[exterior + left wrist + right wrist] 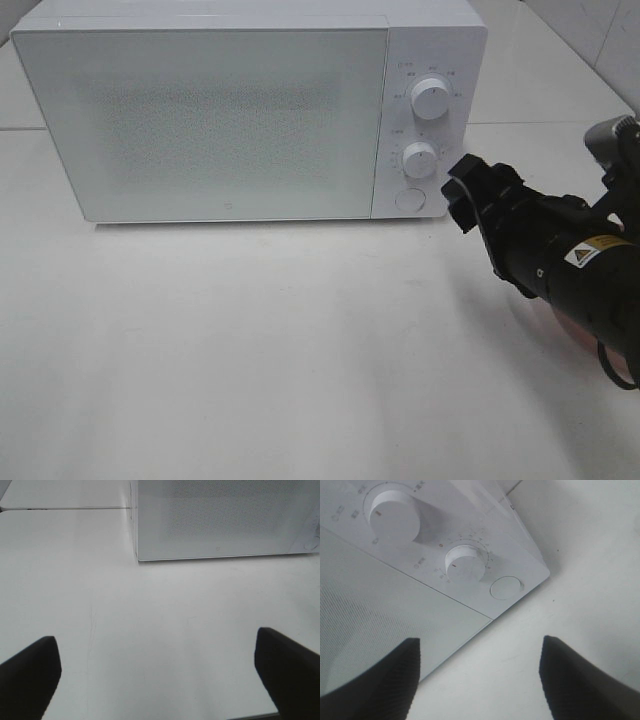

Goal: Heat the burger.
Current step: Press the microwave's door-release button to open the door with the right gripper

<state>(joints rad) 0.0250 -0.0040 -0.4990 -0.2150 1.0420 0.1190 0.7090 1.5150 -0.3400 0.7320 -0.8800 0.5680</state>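
The burger is not in view in any frame. The white microwave (210,110) stands at the back of the table with its door shut. My right gripper (463,195) is open and empty. It hovers just right of the microwave's control panel, level with the round door button (408,201). The right wrist view shows its fingers (385,680) spread wide, with the button (506,587) and the lower knob (465,565) ahead. My left gripper (160,675) is open and empty above the bare table, facing the microwave's left front corner (137,555). It does not show in the exterior view.
The panel has an upper knob (430,98) and a lower knob (419,160). A pinkish edge (565,322) shows under my right arm at the table's right side. The white table (250,350) spreads in front of the microwave.
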